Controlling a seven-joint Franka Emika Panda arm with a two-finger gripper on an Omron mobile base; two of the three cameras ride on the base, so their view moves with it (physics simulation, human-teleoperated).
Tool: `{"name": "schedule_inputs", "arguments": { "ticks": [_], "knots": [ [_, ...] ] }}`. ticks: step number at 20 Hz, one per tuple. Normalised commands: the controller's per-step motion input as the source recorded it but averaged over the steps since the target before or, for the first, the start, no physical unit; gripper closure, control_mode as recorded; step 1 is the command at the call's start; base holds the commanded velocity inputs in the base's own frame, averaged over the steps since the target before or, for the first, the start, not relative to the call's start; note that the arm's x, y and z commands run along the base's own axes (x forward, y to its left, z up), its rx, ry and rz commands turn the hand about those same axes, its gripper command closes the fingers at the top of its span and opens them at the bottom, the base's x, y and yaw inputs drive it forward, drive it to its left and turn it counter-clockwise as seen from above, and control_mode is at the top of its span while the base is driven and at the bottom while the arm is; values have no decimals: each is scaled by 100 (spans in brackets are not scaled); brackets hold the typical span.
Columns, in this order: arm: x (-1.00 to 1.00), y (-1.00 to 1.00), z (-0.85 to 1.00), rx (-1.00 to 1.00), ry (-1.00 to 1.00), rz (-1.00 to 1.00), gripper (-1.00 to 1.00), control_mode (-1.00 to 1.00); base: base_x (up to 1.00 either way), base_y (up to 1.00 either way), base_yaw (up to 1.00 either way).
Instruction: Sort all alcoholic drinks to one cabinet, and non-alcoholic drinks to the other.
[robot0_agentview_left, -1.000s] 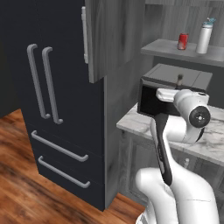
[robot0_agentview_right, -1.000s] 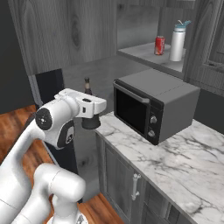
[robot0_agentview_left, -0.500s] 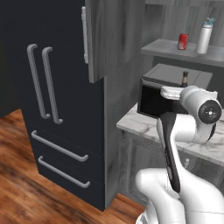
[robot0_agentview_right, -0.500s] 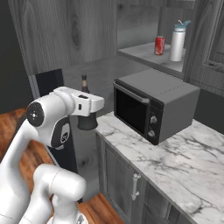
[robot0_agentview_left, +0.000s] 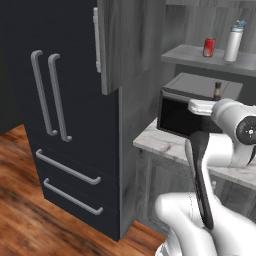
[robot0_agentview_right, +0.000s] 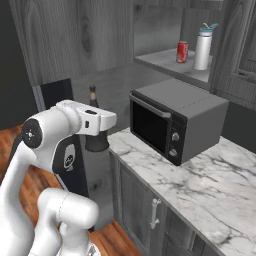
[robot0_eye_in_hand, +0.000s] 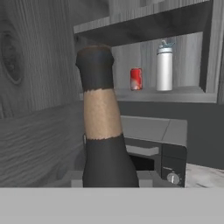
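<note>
My gripper (robot0_agentview_right: 100, 127) is shut on the squat dark bottle (robot0_agentview_right: 92, 96), an alcoholic drink, holding it upright in the air left of the microwave (robot0_agentview_right: 175, 120). In the hand view the dark bottle (robot0_eye_in_hand: 103, 131) stands close up, its tan-banded neck rising in the middle. From the left base view its neck (robot0_agentview_left: 217, 90) pokes up behind the white hand. The non-alcoholic drinks stand together on the open cabinet shelf (robot0_agentview_right: 160, 60) above the microwave. They are a red can (robot0_agentview_right: 183, 52) (robot0_eye_in_hand: 136, 78) and a pale bottle with a light-blue cap (robot0_agentview_right: 203, 47) (robot0_eye_in_hand: 164, 68).
A marble counter (robot0_agentview_right: 210, 185) carries the microwave, with base cabinets below. A dark fridge (robot0_agentview_left: 60, 125) with long handles stands at left. A grey wall-cabinet door (robot0_agentview_left: 125, 40) hangs beside it. The wood floor (robot0_agentview_left: 30, 220) lies below.
The hand with the dark bottle has risen slightly and shifted a little sideways. The arm's elbow has swung with it. The can and pale bottle have not moved.
</note>
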Motion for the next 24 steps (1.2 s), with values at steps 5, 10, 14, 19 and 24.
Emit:
{"name": "schedule_inputs", "arguments": {
  "ticks": [5,10,14,19,24],
  "knots": [
    [-15,0,11,0,0,0,100,-100,0,0,0],
    [-16,0,6,0,0,0,100,-100,0,0,0],
    [-10,0,1,0,0,0,100,-100,0,0,0],
    [-8,0,0,0,0,0,100,-100,0,0,0],
    [-9,0,0,0,0,0,100,-100,0,0,0]
  ]
}}
